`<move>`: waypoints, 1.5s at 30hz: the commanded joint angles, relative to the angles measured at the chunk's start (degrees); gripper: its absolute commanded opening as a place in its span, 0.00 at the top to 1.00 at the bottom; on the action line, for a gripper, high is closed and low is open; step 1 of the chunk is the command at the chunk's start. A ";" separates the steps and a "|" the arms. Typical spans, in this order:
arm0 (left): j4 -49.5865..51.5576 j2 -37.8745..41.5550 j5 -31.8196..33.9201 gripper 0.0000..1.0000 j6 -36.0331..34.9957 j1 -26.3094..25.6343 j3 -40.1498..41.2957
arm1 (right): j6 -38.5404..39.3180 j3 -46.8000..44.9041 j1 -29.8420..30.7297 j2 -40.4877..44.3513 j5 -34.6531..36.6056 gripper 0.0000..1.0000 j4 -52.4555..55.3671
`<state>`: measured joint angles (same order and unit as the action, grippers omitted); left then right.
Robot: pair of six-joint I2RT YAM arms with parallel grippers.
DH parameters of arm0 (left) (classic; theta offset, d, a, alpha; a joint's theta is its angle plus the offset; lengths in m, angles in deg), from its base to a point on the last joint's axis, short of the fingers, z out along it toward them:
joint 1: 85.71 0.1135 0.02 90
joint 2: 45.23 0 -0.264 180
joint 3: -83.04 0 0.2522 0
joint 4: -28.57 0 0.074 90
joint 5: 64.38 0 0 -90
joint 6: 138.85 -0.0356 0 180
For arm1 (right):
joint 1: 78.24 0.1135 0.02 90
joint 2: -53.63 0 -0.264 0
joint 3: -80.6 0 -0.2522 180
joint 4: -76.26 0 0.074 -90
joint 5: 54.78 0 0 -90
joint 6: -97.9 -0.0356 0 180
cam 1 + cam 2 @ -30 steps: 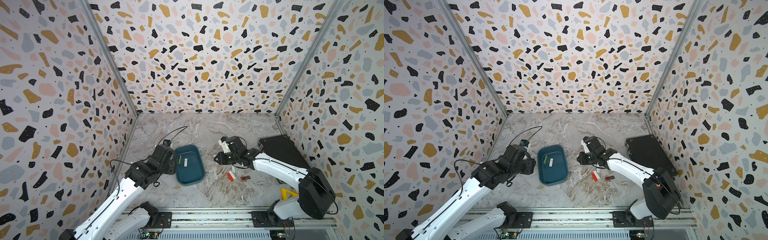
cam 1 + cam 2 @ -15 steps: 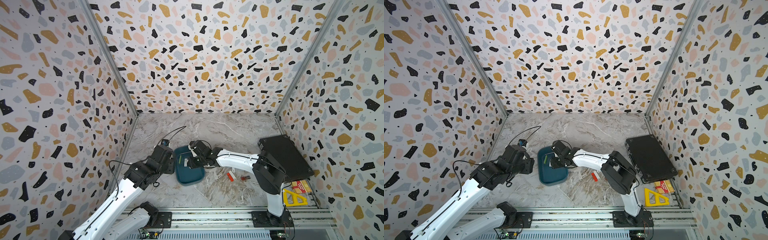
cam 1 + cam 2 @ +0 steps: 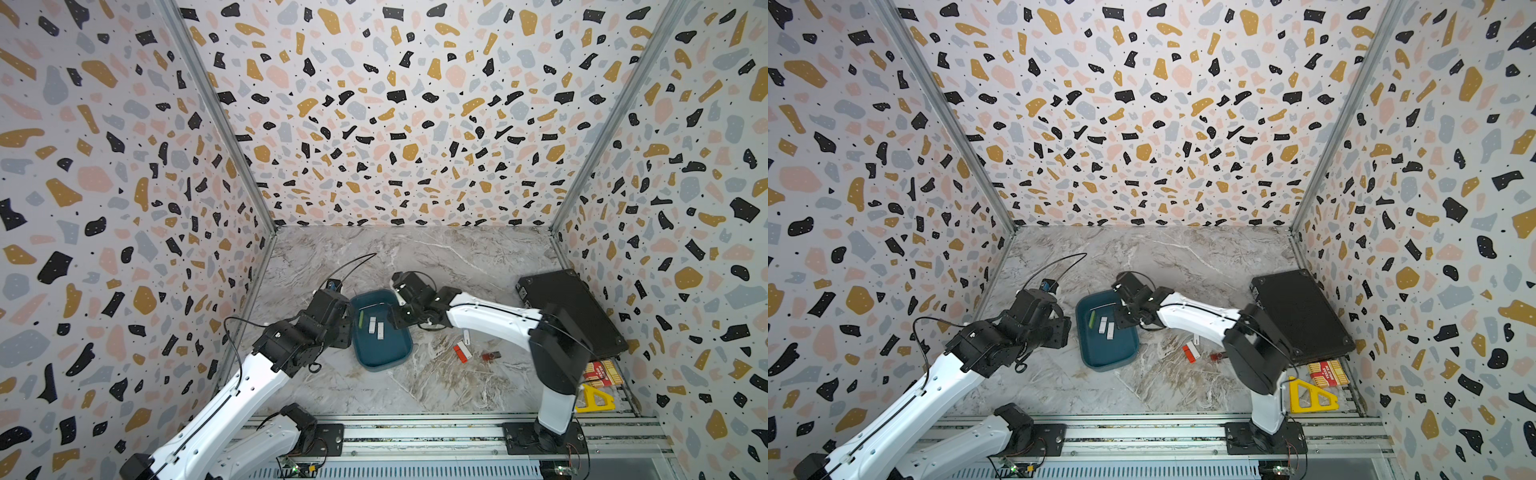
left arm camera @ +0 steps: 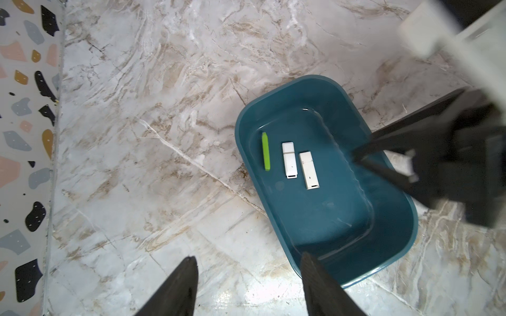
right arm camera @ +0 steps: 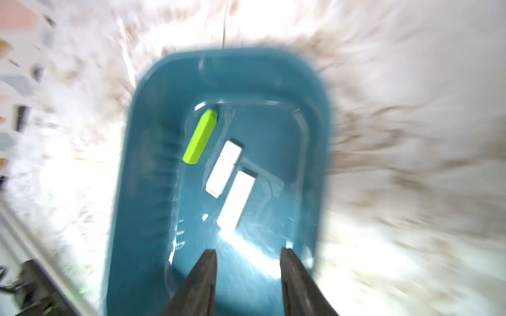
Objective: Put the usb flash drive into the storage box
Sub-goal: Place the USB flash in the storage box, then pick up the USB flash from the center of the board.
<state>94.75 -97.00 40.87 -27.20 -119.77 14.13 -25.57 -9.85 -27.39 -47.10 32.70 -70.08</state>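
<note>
The teal storage box (image 3: 386, 362) (image 3: 1109, 358) sits at the table's middle-left. On its floor lie a green stick (image 4: 265, 151) and two white usb flash drives side by side (image 4: 289, 160) (image 4: 309, 170), which in the right wrist view lie ahead of the fingertips (image 5: 236, 199). My right gripper (image 5: 248, 251) hangs open and empty over the box's right part (image 3: 394, 321). My left gripper (image 4: 248, 258) is open and empty just left of the box, one finger over its near corner.
Right of the box, a red-and-white stick (image 3: 462, 352), a small white stick (image 3: 467, 336) and a dark red stick (image 3: 491, 356) lie on the marble. A flat black case (image 3: 573, 316) fills the right side. A yellow triangle (image 3: 594, 399) and a red box (image 3: 602, 372) sit at the front right.
My right gripper swung left from the table's middle to over the box and opened. A second white flash drive now lies in the box. The left arm has stayed put.
</note>
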 commanded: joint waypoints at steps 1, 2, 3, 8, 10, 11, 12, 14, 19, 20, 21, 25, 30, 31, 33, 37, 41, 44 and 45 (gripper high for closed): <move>-2.54 -0.39 -4.64 0.37 -1.30 -1.64 0.77 | 3.76 -8.22 -8.47 14.50 2.83 0.56 2.45; -3.40 -1.08 -5.97 0.38 -1.33 -2.75 0.58 | 4.51 -11.62 -11.83 17.98 2.83 0.55 2.80; -4.24 -1.86 -6.97 0.38 -1.43 -3.86 0.34 | 5.40 -14.31 -14.79 20.75 2.79 0.55 2.94; -9.72 -12.44 -8.81 0.39 -4.42 -14.49 -4.67 | 7.45 -26.15 -30.17 28.82 1.96 0.53 5.15; -11.65 -19.87 -9.11 0.38 -8.83 -19.23 -9.03 | 5.32 -30.38 -35.20 29.54 0.81 0.54 4.34; -12.78 -23.55 -10.25 0.37 -10.58 -20.12 -10.93 | 4.44 -31.78 -37.15 29.41 -0.55 0.54 3.87; -14.14 -27.91 -12.87 0.37 -12.64 -20.34 -13.03 | 3.62 -33.08 -38.79 29.17 -1.42 0.54 3.47; -15.42 -36.06 -15.50 0.37 -16.15 -20.34 -17.57 | 2.84 -34.94 -40.99 28.77 -2.78 0.55 2.36; -14.69 -53.92 -19.20 0.38 -26.32 -20.36 -31.37 | 3.79 -36.82 -42.15 30.47 -1.96 0.55 1.33; -14.87 -55.87 -19.92 0.38 -28.26 -20.34 -33.59 | 3.85 -37.16 -42.19 30.86 -1.68 0.55 1.14; -15.01 -58.58 -20.44 0.38 -30.33 -20.31 -35.61 | 3.77 -37.38 -42.23 31.31 -1.45 0.55 1.11; -10.73 -68.27 -22.23 0.40 -38.11 -19.83 -44.84 | 3.77 -37.96 -42.22 32.12 -3.14 0.54 0.54; -11.33 -71.98 -28.58 0.40 -44.58 -18.33 -47.32 | 3.43 -39.58 -42.24 34.78 -5.44 0.53 -1.52; -12.42 -72.08 -29.27 0.40 -45.14 -18.09 -46.92 | 3.39 -39.67 -42.18 34.97 -5.44 0.53 -1.47; -12.70 -72.98 -29.09 0.40 -46.27 -17.79 -47.42 | 3.42 -39.59 -42.24 34.75 -5.75 0.53 -1.53; -10.80 -77.05 -27.03 0.41 -47.08 -17.38 -51.57 | 3.07 -39.49 -42.21 33.83 -6.77 0.53 -2.17; -10.68 -80.07 -26.72 0.44 -47.84 -17.05 -54.21 | 2.89 -38.82 -42.23 32.64 -7.95 0.53 -2.49; -10.87 -81.60 -26.11 0.44 -48.35 -16.73 -55.69 | 2.90 -38.87 -42.24 32.57 -8.11 0.53 -2.84; -10.80 -82.01 -26.31 0.44 -48.58 -16.65 -56.14 | 2.81 -39.09 -42.21 32.44 -8.13 0.53 -3.01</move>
<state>83.08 -178.13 14.70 -73.82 -136.75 -39.75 -22.16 -49.36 -69.39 -14.81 25.35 -72.66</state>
